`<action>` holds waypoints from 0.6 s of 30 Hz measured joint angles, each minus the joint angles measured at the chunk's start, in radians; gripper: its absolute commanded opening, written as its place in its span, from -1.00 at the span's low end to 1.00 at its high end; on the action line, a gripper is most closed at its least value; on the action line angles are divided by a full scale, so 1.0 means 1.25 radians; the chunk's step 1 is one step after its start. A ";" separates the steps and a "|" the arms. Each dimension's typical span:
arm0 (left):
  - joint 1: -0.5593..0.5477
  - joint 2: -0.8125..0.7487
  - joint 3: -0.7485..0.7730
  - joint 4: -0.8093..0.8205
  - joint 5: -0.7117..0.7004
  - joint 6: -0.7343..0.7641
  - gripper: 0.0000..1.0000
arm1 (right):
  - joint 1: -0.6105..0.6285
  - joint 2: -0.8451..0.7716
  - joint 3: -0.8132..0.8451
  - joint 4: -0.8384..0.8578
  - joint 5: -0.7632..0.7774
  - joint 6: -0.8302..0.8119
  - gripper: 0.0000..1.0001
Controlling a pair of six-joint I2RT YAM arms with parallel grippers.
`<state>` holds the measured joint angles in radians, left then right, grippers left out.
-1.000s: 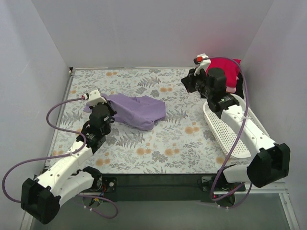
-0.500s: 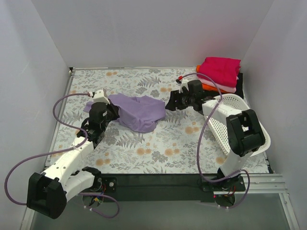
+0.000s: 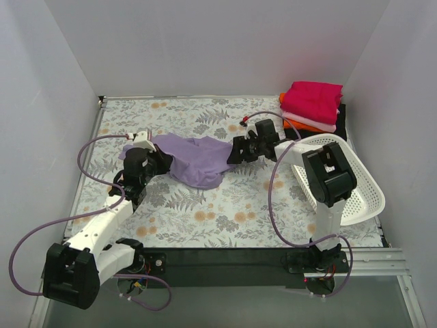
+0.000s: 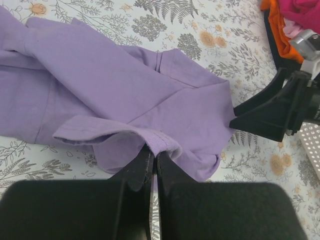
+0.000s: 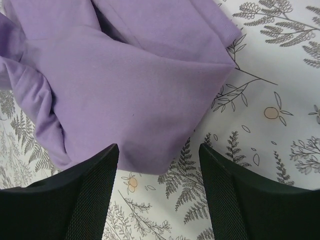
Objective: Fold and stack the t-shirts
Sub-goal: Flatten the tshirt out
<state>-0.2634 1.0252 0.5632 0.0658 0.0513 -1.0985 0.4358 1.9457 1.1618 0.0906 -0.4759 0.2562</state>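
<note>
Slack is the main worry. Left fingers [image 4: 153, 159] are pressed together on a hem fold of the lavender t-shirt [image 3: 198, 158], which lies crumpled on the worktop [image 3: 225, 212], left of centre. The pinch looks thin, so a pull could slip it free, or drag the whole bundle instead of spreading it. Right fingers [image 3: 234, 151] hang apart over the shirt's right edge, gripping nothing; closing there may catch two layers and lock in a crease. Farther right, the folded stack [image 3: 313, 102] sits in the back corner beside the white basket [image 3: 355, 205]; a wide swing could knock either.
</note>
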 measured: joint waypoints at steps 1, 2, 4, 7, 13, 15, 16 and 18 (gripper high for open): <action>0.000 0.000 0.000 0.000 0.002 0.000 -1.00 | 0.003 0.009 0.003 0.000 -0.003 0.001 0.19; 0.001 0.000 0.000 0.002 0.005 0.000 -1.00 | 0.005 0.016 0.005 0.000 -0.006 0.002 0.15; 0.003 0.000 0.000 0.009 0.010 0.000 -1.00 | 0.010 0.031 0.018 0.002 -0.017 0.002 -0.02; 0.016 0.000 0.000 0.018 0.021 0.000 -1.00 | 0.020 0.049 0.035 0.010 -0.038 0.002 -0.97; 0.059 0.012 0.000 0.046 0.067 0.000 -1.00 | 0.034 0.041 0.036 0.010 -0.049 0.002 -0.97; 0.073 0.015 -0.001 0.060 0.087 0.001 -1.00 | 0.031 0.007 0.029 0.007 -0.034 -0.002 -0.97; 0.078 0.015 -0.003 0.070 0.097 0.002 -1.00 | 0.027 -0.014 0.026 0.003 -0.030 -0.005 -0.97; 0.085 0.015 -0.009 0.091 0.114 0.007 -1.00 | 0.011 -0.081 0.023 -0.005 -0.015 -0.015 -0.97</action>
<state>-0.1566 1.0435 0.5522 0.1791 0.1932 -1.0893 0.4496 1.8446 1.1908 0.0845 -0.4950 0.2379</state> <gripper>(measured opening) 0.019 0.019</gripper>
